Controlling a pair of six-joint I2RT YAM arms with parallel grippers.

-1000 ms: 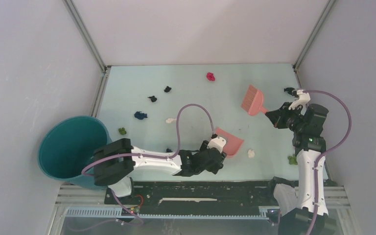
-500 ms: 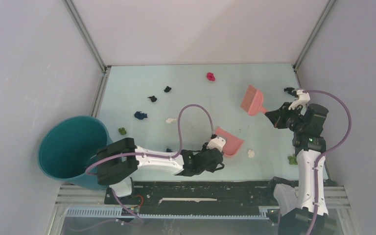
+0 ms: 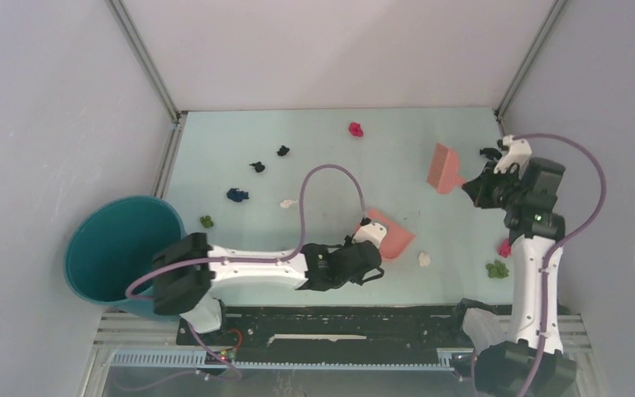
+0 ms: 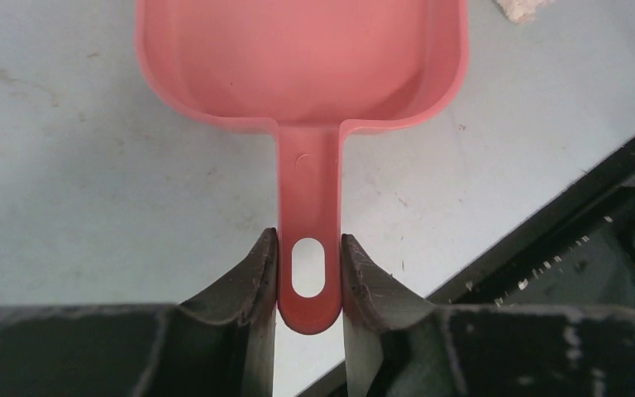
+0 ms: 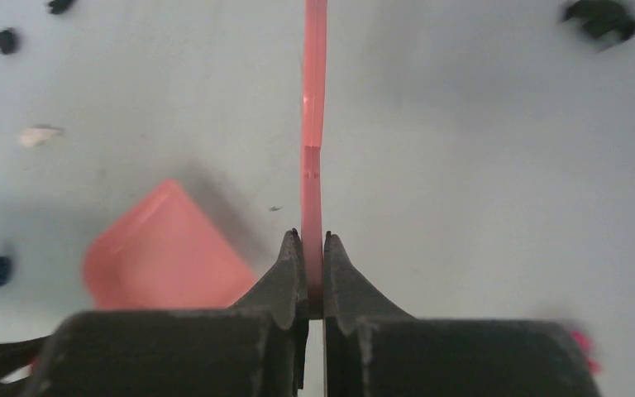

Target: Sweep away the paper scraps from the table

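My left tool point(image 4: 307, 248) is closed on the flat handle of a salmon-pink dustpan point(image 4: 298, 58), one dark, scuffed finger pressed to each side of the handle's oval hanging hole. The pan is smooth moulded plastic, a shallow scoop with rounded corners, and it is held a little above the pale mint tabletop point(image 3: 339, 165), whose matte surface shows faint scratches and smudges. My left arm, white links with black joints, stretches low along the near edge toward the right, and a purple cable arches over it. My right tool point(image 5: 312, 244) is clamped on the thin handle of a matching pink brush point(image 3: 442, 168), seen edge-on from the wrist. The head sits out over the far right of the tabletop, though I cannot tell whether it touches the surface. That arm rises upright from its base, its wrist bent over toward the left. The paper scraps point(image 3: 236, 195), tiny crumpled wads, lie scattered across the tabletop: a magenta wad point(image 3: 355, 129) near the far edge, black and dark blue ones at left centre, a white wad point(image 3: 424, 259) just beside the dustpan, and a green wad point(image 3: 496, 269) near my right arm. A round teal bucket point(image 3: 116, 248) stands at the left edge.
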